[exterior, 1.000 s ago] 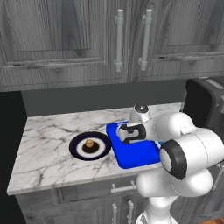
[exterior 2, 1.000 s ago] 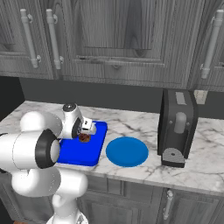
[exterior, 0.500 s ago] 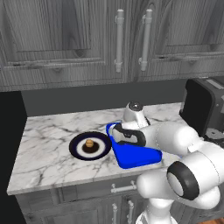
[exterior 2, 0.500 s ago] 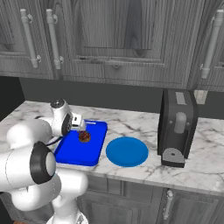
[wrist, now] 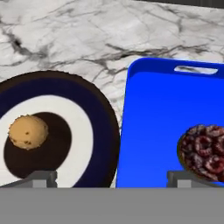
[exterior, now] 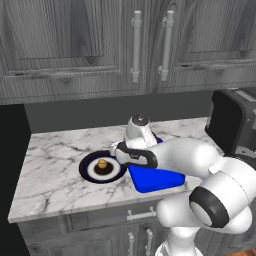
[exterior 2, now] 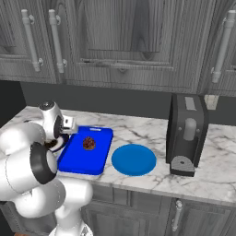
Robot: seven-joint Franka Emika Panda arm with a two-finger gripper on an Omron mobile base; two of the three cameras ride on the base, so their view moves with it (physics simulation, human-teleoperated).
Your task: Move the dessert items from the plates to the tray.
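While your gripper [wrist: 111, 177] hangs empty with jaws spread, you see a speckled tan ball pastry [wrist: 28, 131] on the navy-rimmed round plate [wrist: 103, 131] and a raspberry-topped tart on the bright blue rectangular tray [wrist: 153, 131].

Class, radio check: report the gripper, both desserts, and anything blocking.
Gripper open, empty. Raspberry tart on tray. Tan pastry on navy plate. Nothing blocking it.
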